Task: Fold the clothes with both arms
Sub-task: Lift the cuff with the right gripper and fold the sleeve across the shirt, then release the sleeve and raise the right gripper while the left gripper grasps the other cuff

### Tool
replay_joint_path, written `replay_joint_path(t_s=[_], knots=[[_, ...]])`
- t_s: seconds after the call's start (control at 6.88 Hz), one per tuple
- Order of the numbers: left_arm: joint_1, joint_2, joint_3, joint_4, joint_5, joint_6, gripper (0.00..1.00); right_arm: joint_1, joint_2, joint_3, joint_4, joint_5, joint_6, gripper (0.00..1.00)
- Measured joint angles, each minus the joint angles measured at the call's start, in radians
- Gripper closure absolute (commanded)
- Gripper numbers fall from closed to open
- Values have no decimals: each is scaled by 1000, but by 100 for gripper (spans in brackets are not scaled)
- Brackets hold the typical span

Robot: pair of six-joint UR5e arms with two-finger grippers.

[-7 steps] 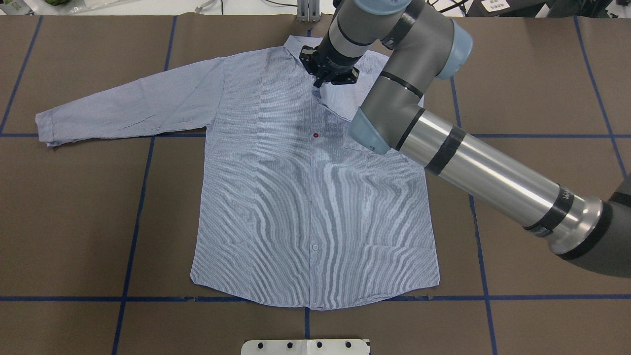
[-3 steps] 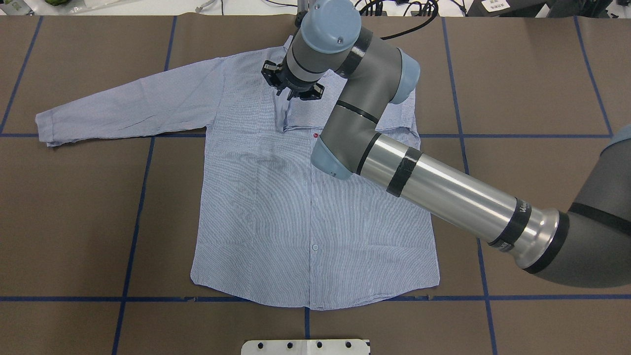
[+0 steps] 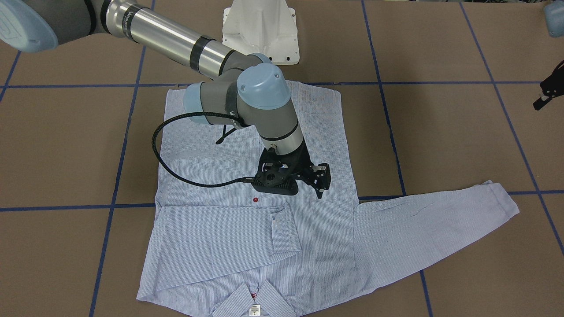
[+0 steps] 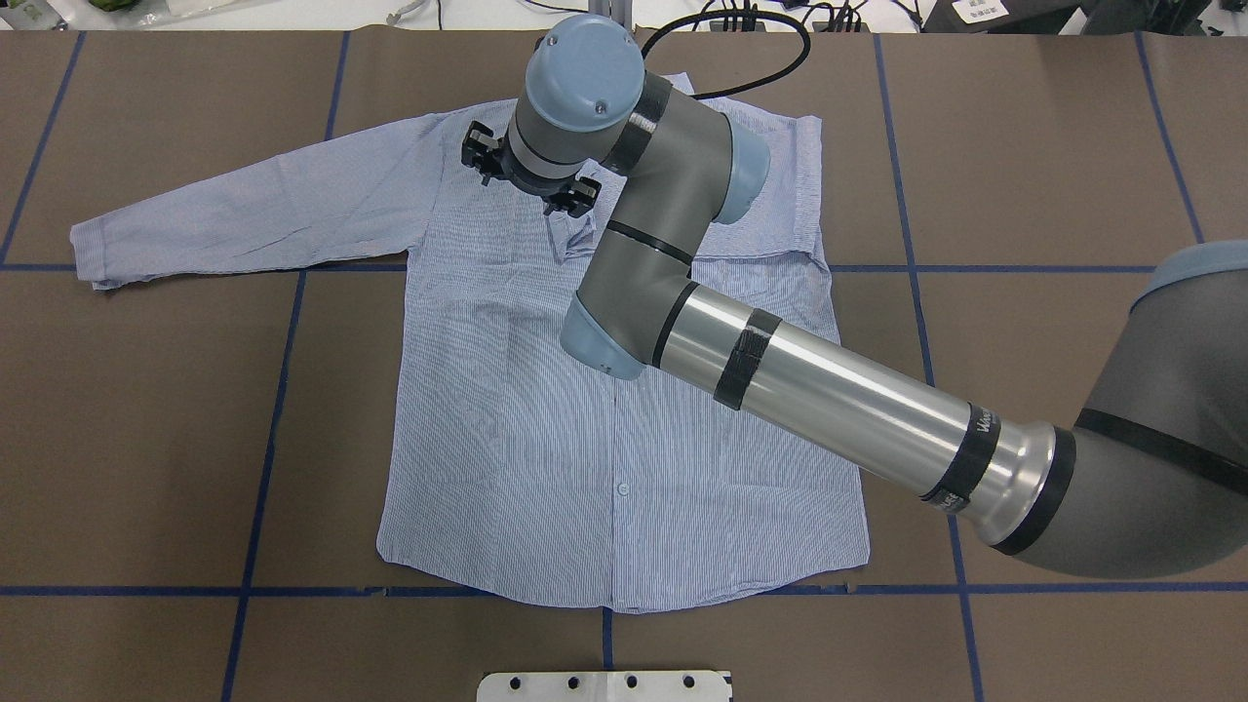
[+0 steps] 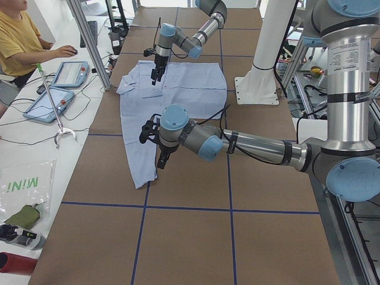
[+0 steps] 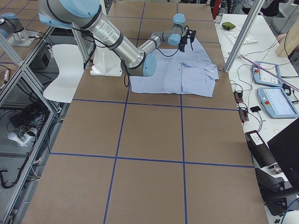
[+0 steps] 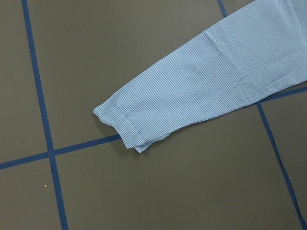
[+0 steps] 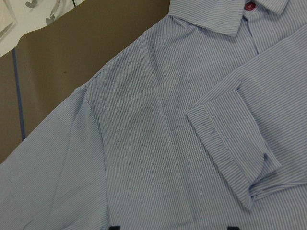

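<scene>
**Right sleeve's down, one to go**

A second ago the right tool (image 4: pixel 526 180) was dragging the right-hand sleeve (image 3: pixel 220 237) across the shirt (image 4: pixel 604 439). Now that sleeve lies folded over the chest. The tool has let go and hangs over the shirt beside it, jaws apart. The shirt is flat on the bench (image 4: pixel 146 439). The other sleeve (image 4: pixel 253 214) isn't folded yet. The left tool (image 3: pixel 546 92) sits off to the side above its cuff (image 7: pixel 127 127); it's open. My guess is that fold's next.

Bright, even light (soft shadows), sharp.
</scene>
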Motion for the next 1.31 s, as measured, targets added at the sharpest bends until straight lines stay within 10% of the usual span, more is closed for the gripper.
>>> replay_joint_path(t_s=[0.87, 1.31], knots=[[138, -145, 398, -307, 51, -376, 6, 147, -397, 448, -146, 114, 18, 0], [190, -269, 613, -418, 104, -430, 25, 250, -607, 653, -143, 146, -29, 0]])
